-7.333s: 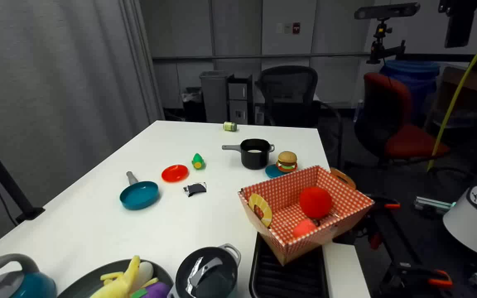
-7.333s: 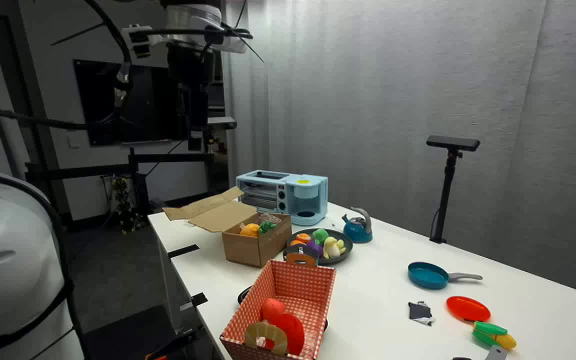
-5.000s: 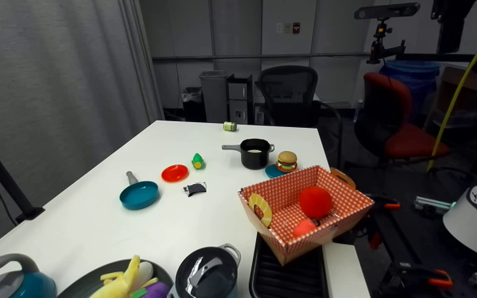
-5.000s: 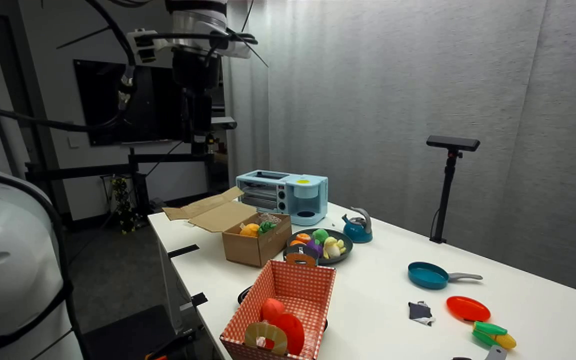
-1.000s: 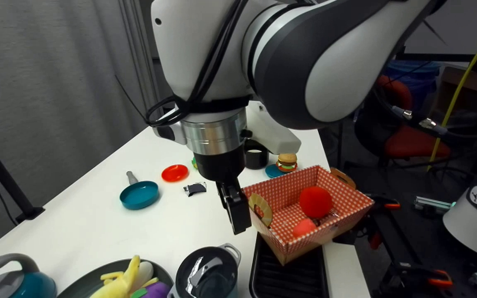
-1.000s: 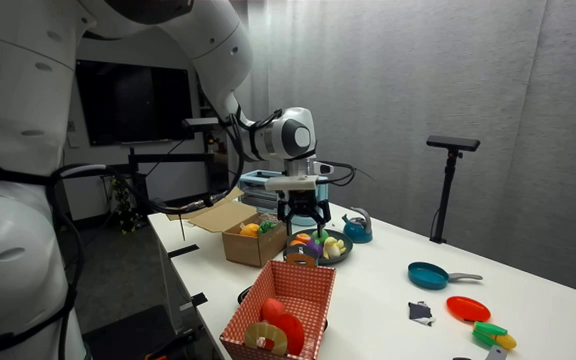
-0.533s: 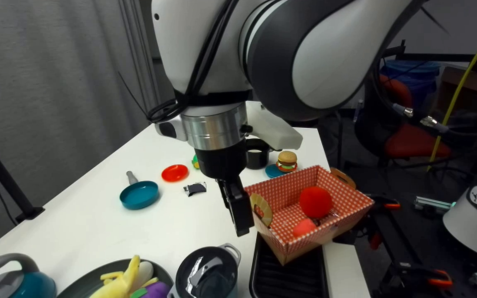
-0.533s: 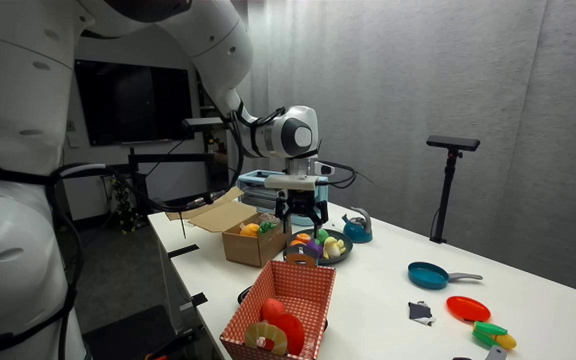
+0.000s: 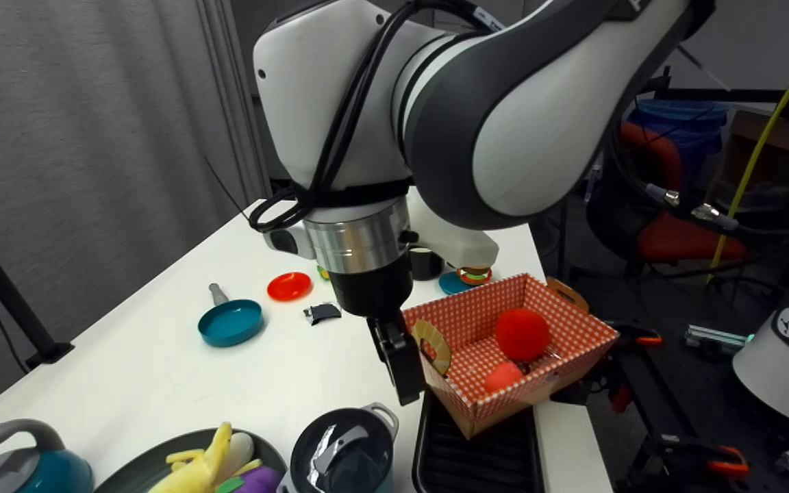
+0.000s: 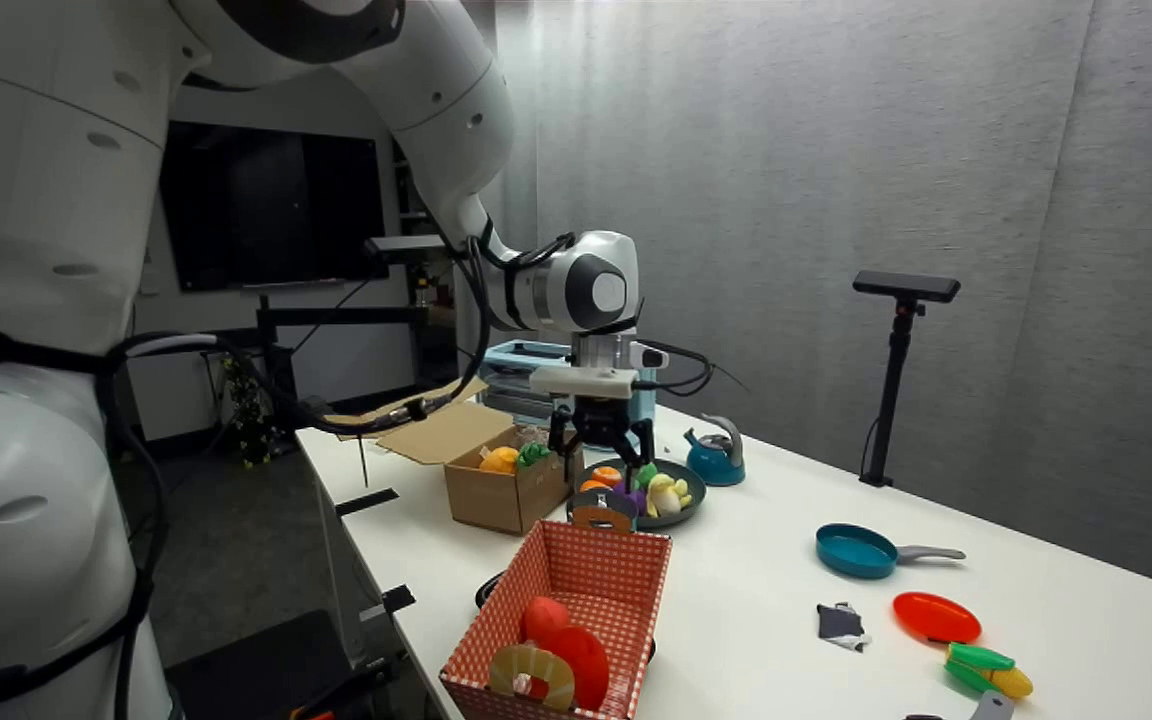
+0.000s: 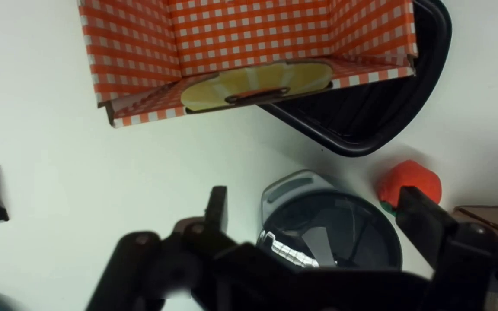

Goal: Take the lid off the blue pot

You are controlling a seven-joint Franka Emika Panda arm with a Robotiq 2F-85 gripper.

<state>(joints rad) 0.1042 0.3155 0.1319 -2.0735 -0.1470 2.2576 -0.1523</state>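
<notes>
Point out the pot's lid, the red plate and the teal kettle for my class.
Lid (image 11: 335,226): wrist view, on its dark, glassy top.
Red plate (image 9: 290,286): in an exterior view, on its upper face.
Teal kettle (image 10: 716,466): in an exterior view, on its rounded body.

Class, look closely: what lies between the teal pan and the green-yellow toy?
The red plate lies between the teal pan and the green-yellow toy, in both exterior views.

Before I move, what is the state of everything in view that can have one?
Pincer: open, gripping nothing.
Blue pot: covered.
Lid: in place on top.
Cardboard box: open.
Checkered basket: open-topped, holding red objects.
Frying pan: uncovered, holding toy food.
Teal pan: upright, uncovered.
Kettle: upright.
Black pot: partly hidden, unclear.
Blue appliance: mostly hidden, unclear.
</notes>
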